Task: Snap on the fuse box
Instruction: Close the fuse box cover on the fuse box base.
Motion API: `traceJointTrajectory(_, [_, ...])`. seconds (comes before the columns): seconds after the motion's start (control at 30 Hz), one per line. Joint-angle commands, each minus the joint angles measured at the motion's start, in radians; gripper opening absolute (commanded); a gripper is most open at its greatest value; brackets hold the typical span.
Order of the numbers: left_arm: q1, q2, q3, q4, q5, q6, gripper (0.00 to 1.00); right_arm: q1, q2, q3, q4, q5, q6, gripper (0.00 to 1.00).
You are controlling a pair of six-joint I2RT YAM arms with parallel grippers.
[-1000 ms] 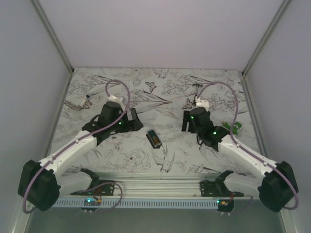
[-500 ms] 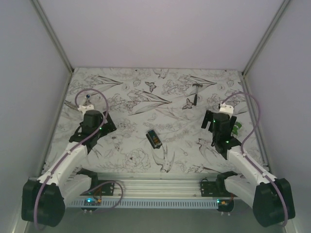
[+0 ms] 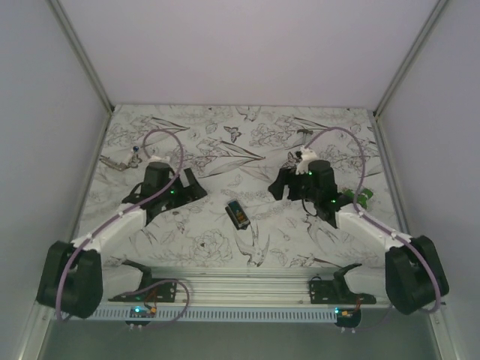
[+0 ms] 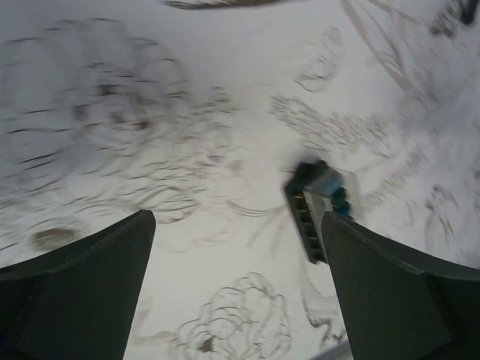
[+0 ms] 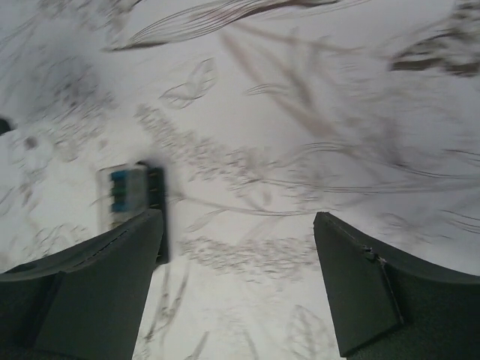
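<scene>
Closing in from both sides, neither arm has contact yet. The fuse box (image 3: pixel 238 213) lies flat near the middle of the surface (image 3: pixel 196 244), a little toward the near edge, with nothing touching it.

Left pincer (image 3: pixel 193 182): released, fingers spread wide, nothing between them. It sits just left of the box and slightly farther back. Its wrist view shows the box off by the right finger, blue bits on one end.

Right pincer (image 3: pixel 279 186): released too, spread and empty, on the box's right and a bit farther back. Its wrist view puts the box by the left finger.

Progress, as a judgement: early. No grasp is made and no pressing has begun. Both wrist views are blurred, so I cannot tell whether the box's parts are seated or apart. Left to do: steady the box, then press it home.

Surface: a pale sheet printed with grey flowers, butterflies and birds. A small green object (image 3: pixel 361 198) sits near the right edge, and a small metallic item (image 3: pixel 116 161) near the left edge. A metal rail (image 3: pixel 247 289) runs along the near edge.

Room: plain pale walls (image 3: pixel 225 52) on three sides, with metal posts at the far corners.
</scene>
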Motion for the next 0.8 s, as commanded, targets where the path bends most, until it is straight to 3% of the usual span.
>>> traceJointTrajectory(0.0, [-0.102, 0.098, 0.087, 0.101, 0.142, -0.036, 0.96, 0.076, 0.073, 0.076, 0.042, -0.182, 0.049, 0.87])
traceJointTrajectory(0.3, [-0.215, 0.347, 0.185, 0.133, 0.154, -0.028, 0.82, 0.168, 0.260, 0.127, 0.113, -0.272, 0.103, 0.72])
traceJointTrajectory(0.77, [-0.238, 0.466, 0.218, 0.131, 0.179, -0.037, 0.58, 0.208, 0.435, 0.164, 0.145, -0.335, 0.106, 0.52])
